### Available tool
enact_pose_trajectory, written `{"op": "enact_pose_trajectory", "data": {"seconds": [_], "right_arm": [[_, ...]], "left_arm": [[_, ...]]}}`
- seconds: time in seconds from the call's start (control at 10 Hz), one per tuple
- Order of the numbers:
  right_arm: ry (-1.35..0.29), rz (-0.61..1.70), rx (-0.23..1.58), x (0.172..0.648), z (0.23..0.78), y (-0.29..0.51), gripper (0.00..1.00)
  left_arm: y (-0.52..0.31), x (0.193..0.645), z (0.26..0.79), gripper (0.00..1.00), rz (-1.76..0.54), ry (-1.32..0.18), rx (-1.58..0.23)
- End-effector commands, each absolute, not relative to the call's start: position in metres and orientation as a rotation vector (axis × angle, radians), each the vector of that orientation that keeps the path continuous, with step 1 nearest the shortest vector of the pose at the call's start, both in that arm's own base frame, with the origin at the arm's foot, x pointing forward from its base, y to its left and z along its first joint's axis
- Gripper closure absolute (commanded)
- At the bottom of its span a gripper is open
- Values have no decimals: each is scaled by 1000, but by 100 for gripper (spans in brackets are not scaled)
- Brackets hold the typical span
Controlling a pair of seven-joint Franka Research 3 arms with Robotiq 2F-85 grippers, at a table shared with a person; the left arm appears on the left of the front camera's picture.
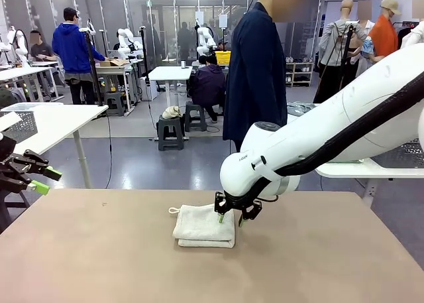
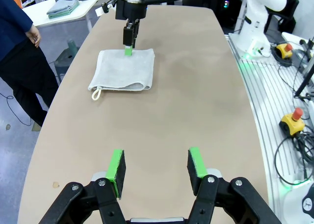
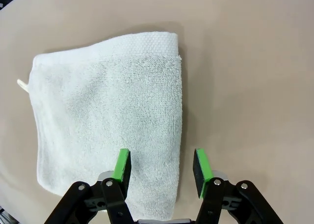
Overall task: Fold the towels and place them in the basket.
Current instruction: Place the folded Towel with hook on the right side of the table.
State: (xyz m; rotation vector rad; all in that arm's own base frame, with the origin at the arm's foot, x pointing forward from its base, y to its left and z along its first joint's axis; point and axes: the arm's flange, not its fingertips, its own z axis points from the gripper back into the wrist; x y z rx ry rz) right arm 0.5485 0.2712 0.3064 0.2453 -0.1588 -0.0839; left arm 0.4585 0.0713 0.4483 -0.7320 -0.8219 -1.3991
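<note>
A cream-white towel [image 1: 204, 225] lies folded on the brown table, its corner loop [image 1: 174, 210] sticking out at the left. My right gripper [image 1: 232, 217] hovers just over the towel's right edge, open, one green pad above the cloth and the other beyond the edge. In the right wrist view the towel [image 3: 105, 121] spreads below the open right gripper [image 3: 162, 167], nothing between the pads. My left gripper [image 1: 43, 181] stands open at the table's far left, off the edge. The left wrist view has the left gripper [image 2: 156, 167] open over bare table, the towel [image 2: 125, 69] farther off. The basket is on the white side table at the left.
A person in dark blue [image 1: 255, 71] stands at the table's far side, behind the towel. A white side table [image 1: 53, 124] with a pale lattice basket [image 1: 20, 125] stands at the left. Folded grey garments [image 2: 63, 7] lie on another side table.
</note>
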Motion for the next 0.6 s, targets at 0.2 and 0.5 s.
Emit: {"op": "enact_pose_trajectory", "data": {"seconds": [0.2, 0.5], "right_arm": [[-168, -104, 275, 557, 294, 276, 35], [-165, -86, 289, 558, 289, 276, 75]], "left_arm": [[71, 456, 449, 34, -1398, -830, -727], [71, 456, 449, 34, -1398, -830, -727]]}}
